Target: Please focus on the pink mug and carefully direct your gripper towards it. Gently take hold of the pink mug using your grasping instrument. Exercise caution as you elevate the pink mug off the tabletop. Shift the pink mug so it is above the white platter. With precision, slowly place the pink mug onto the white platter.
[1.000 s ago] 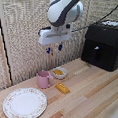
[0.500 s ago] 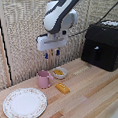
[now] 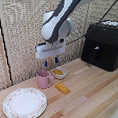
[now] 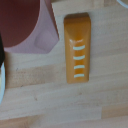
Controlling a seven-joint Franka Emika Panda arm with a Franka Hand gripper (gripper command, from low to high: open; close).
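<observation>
The pink mug stands upright on the wooden table, its handle towards the exterior view's right. The white platter lies in front of it, towards the exterior view's left, with nothing on it. My gripper hangs a little above the mug and slightly to its right, fingers apart and empty. In the wrist view the mug shows from above, with its handle pointing at an orange block.
A small white bowl with orange contents sits just right of the mug. An orange block lies in front of the bowl. A black box stands at the back right. A woven screen backs the table.
The arm has come lower, with little sideways movement, and still hangs over the space between the bowl and the pink mug. The objects on the table have not moved.
</observation>
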